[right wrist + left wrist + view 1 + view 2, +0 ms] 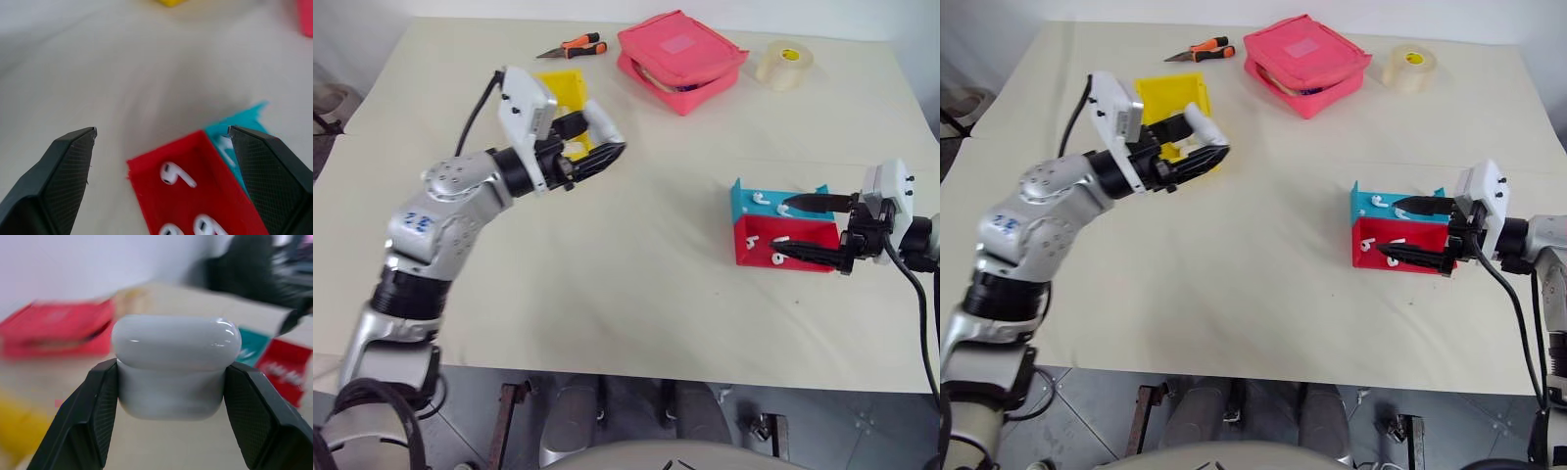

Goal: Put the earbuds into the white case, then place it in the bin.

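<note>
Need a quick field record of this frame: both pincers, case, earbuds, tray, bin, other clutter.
left pincer: shut on the white case, lifted above the table in front of the bin
white case: lid closed
right pincer: open, empty, over the tray
tray: red and blue compartments, on the table to the robot's right
earbuds: loose in the tray, some in the red part, at least one in the blue
bin: yellow, far left of the table
other: pink pouch, tape roll, orange-handled tool along the far edge
</note>
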Robot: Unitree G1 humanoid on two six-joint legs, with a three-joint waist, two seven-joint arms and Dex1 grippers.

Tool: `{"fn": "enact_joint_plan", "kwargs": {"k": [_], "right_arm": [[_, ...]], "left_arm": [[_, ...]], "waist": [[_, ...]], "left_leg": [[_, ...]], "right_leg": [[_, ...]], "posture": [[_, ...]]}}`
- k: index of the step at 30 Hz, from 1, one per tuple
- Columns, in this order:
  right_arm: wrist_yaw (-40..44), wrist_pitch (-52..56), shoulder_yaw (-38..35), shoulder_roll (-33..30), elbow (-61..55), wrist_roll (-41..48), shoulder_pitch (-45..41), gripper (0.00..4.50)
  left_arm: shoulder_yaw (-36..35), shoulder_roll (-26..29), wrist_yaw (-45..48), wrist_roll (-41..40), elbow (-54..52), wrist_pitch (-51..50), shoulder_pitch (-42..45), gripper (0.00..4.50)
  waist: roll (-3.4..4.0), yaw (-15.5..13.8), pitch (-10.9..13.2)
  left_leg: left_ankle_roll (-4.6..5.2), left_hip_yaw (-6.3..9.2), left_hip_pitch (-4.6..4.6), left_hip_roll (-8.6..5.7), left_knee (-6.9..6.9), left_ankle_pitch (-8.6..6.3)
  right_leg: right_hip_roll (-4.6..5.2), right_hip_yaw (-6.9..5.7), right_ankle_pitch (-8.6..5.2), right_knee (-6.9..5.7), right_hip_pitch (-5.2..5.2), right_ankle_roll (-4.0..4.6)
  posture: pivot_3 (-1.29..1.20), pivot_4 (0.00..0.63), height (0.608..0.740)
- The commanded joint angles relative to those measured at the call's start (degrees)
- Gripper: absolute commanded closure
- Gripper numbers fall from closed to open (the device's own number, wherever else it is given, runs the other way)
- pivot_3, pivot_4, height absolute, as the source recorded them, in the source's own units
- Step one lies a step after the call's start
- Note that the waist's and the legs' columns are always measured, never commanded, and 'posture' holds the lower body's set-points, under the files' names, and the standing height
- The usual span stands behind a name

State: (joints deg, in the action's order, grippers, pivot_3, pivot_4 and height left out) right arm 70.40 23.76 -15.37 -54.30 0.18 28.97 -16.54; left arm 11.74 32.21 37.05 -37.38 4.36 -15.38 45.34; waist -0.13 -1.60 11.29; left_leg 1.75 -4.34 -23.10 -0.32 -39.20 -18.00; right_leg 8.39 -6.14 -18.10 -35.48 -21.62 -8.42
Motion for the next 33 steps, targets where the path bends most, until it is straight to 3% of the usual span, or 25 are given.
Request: {"fn": "enact_joint_plan", "kwargs": {"k": [1, 6, 12, 20, 24, 31, 33], "right_arm": [[-5.72, 3.08, -6.53, -1.46, -7.59, 0.27, 5.07, 0.0], [-13.15, 11.11, -10.87, -4.46, -18.51, -2.89, 13.99, 0.0], [-17.07, 19.76, -11.52, -8.95, -27.6, -4.32, 17.5, 0.0], [-16.15, 25.21, -3.22, -17.31, -26.93, -5.38, 12.73, 0.0], [-14.59, 24.55, 3.21, -19.62, -24.87, -6.88, 9.42, 0.91], [-10.91, 17.7, 12.99, -20.46, -22.35, -11.25, 3.17, 0.91], [-10.54, 16.22, 15.68, -20.05, -20.56, -13.2, 1.1, 1.27]], "left_arm": [[1.09, -6.25, 13.54, 4.42, 6.96, 10.79, 2.96, 1.69], [0.56, -14.63, 29.32, 5.5, 16.7, 17.73, 5.42, 1.69], [0.4, -19.26, 40.78, 7.22, 21.67, 21.63, 5.26, 1.69], [0.28, -22.36, 42.27, 10.87, 22.55, 21.11, 2.31, 1.69], [0.62, -23.63, 39.98, 12.09, 20.08, 18.54, -0.17, 1.69], [1.12, -24.62, 36.59, 13.68, 15.1, 15.02, -3.36, 1.69], [1.05, -25.03, 35.53, 13.94, 14.34, 14.81, -3.83, 1.69]], "waist": [[0.0, -0.1, 0.0], [0.0, -0.07, 0.0], [0.0, 0.08, 0.0], [0.0, 0.01, 0.0], [0.0, 0.11, 0.0], [0.0, 0.12, 0.0], [0.0, 0.15, 0.0]], "left_leg": [[0.01, 0.0, 0.0, -0.01, 0.01, 0.0], [0.08, -0.02, -0.01, -0.01, 0.0, 0.03], [0.16, 0.18, 0.0, 0.1, -0.01, 0.07], [0.27, 0.66, -0.02, 0.1, -0.02, 0.11], [0.28, 0.74, -0.08, 0.08, -0.03, 0.11], [0.28, 0.77, -0.09, 0.09, -0.03, 0.12], [0.28, 0.77, -0.09, 0.08, -0.04, 0.12]], "right_leg": [[0.02, 0.0, 0.0, -0.01, 0.0, 0.0], [0.05, -0.04, 0.02, -0.01, -0.01, -0.03], [0.13, -0.03, 0.02, -0.04, 0.0, -0.04], [0.22, -0.03, 0.05, -0.01, 0.05, -0.09], [0.25, -0.09, 0.05, 0.0, 0.05, -0.09], [0.25, -0.11, 0.05, 0.0, 0.05, -0.09], [0.25, -0.12, 0.06, 0.0, 0.05, -0.1]], "posture": [[0.0, 0.15, 0.74], [0.0, 0.15, 0.74], [0.0, 0.15, 0.74], [0.0, 0.15, 0.74], [0.0, 0.15, 0.74], [0.0, 0.15, 0.74], [0.0, 0.15, 0.74]]}}
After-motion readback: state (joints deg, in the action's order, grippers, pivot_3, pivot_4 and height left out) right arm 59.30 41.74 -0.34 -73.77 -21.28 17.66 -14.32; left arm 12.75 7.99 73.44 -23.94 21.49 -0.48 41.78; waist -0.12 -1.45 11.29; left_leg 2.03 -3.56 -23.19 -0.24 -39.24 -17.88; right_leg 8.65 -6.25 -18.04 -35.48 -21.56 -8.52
